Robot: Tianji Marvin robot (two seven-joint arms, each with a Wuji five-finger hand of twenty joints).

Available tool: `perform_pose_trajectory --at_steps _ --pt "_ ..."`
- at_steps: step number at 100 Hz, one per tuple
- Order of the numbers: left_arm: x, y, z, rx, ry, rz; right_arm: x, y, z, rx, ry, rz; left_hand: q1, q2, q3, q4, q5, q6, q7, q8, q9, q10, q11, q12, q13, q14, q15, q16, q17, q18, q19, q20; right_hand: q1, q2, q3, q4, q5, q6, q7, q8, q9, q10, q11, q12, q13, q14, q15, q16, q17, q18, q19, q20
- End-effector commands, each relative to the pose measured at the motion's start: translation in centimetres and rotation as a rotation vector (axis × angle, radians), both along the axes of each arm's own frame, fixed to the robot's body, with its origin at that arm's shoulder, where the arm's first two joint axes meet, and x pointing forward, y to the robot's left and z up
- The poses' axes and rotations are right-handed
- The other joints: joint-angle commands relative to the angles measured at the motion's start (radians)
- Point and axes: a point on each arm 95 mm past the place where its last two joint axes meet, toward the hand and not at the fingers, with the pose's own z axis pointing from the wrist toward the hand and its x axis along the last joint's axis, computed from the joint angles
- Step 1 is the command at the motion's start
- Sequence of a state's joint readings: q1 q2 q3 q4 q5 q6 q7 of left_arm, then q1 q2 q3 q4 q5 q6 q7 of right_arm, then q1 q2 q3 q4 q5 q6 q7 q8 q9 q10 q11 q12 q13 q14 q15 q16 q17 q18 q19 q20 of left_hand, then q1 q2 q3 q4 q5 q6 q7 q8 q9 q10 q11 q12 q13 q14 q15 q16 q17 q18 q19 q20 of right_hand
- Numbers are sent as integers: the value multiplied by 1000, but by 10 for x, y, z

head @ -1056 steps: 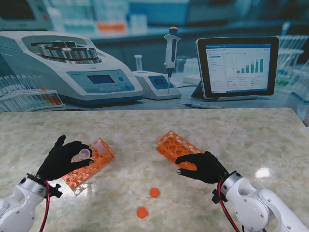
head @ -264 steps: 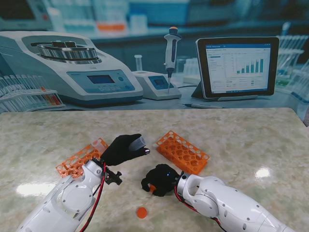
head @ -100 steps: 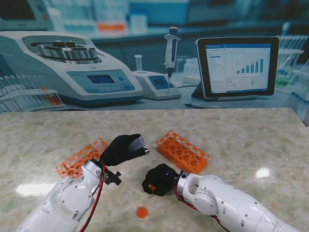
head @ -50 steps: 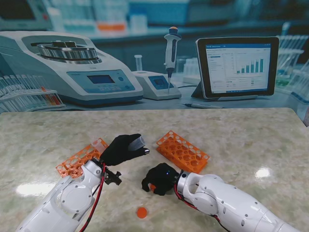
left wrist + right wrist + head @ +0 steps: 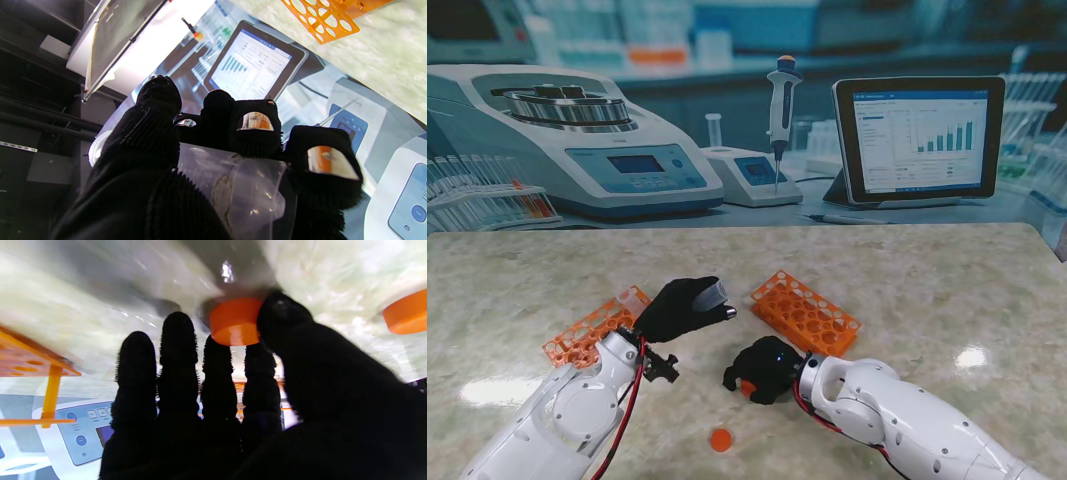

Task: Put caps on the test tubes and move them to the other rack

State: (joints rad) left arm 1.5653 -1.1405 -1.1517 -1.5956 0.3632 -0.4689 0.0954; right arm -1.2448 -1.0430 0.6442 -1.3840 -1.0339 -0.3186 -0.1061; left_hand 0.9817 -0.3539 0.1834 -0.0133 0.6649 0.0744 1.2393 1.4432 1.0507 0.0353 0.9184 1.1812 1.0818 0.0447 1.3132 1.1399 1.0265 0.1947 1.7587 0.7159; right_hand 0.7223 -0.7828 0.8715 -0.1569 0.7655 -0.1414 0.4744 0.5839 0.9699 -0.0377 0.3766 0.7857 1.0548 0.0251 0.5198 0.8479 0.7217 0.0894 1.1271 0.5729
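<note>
Since half a second ago my right hand (image 5: 765, 368) has edged slightly rightward over the orange cap (image 5: 747, 388); my left hand (image 5: 682, 308) has not budged, clasped around the open test tube (image 5: 714, 292) raised between the two racks. From the stand the cap is mostly hidden under black fingers. Only the right wrist camera shows that cap (image 5: 235, 321) pinched between thumb and a fingertip at the marble table (image 5: 927, 280); I cannot tell if it is lifted. A second cap (image 5: 720, 439) lies nearer to me, apart. The far rack (image 5: 805, 314) stands just beyond my right hand; my left forearm cuts off the near rack (image 5: 592, 328).
</note>
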Motion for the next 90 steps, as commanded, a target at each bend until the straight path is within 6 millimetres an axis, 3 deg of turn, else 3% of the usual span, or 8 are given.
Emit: perform_pose_trajectory --at_steps 1,19,90 --pt "0 -1 1 -1 0 -1 -12 -15 -25 -68 46 -22 28 44 -2 20 32 25 81 58 29 -44 13 23 50 -50 6 -6 53 -85 168 -21 -36 18 -1 58 -18 42 -7 21 22 43 2 -122 -25 -6 -11 -15 -12 -15 -12 33" --pt "0 -1 1 -2 1 0 -12 -16 -22 -66 39 -32 29 45 -2 20 32 25 81 58 29 -44 13 22 49 -49 3 -6 53 -84 166 -22 -85 31 -41 53 -29 52 -19 23 -7 51 10 -143 -48 -5 -5 -10 -44 -8 6 51" --pt "0 -1 1 -1 1 2 -12 -20 -22 -44 -22 -96 30 45 -3 21 32 25 81 58 27 -47 11 22 49 -48 0 -5 52 -81 162 -22 -111 28 -80 56 -15 53 18 90 -24 54 90 -97 -55 -17 100 43 -50 -4 60 80"
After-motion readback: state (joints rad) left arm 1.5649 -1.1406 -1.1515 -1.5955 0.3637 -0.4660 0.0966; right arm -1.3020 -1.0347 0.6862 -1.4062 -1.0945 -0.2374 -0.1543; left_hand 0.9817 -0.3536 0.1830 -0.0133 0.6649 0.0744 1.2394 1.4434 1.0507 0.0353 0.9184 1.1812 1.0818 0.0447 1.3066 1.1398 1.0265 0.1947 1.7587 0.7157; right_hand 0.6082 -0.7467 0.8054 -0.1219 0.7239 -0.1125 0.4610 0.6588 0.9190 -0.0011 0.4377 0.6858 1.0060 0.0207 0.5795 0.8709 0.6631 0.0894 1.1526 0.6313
